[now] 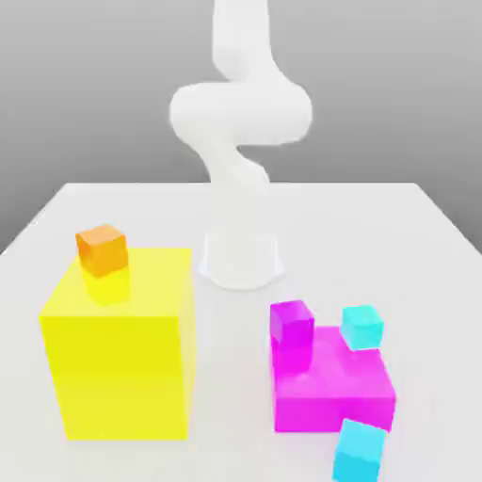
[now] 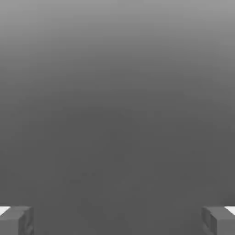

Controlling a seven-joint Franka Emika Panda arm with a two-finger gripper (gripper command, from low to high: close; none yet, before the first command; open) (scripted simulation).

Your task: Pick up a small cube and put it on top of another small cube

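Exterior view, read left to right, puts the yellow block [image 1: 118, 353], then the magenta block [image 1: 329, 381], then the small cube [image 1: 360, 450] near its right front corner on the table, far below my released, empty gripper [image 2: 117, 220].

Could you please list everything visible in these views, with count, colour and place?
Table: one, white, under everything.
Large block: one, yellow, exterior view's left.
Small orange cube: one, on the yellow block's top.
Flat block: one, magenta, exterior view's right.
Small magenta cube: one, on the flat block.
Turquoise small cube: one, on the flat block's far corner.
Cyan-blue small cube: one, on the table in front of the flat block.
Arm: one, white, raised at the table's far side.
Gripper: one, grey fingertips wide apart, holding nothing.
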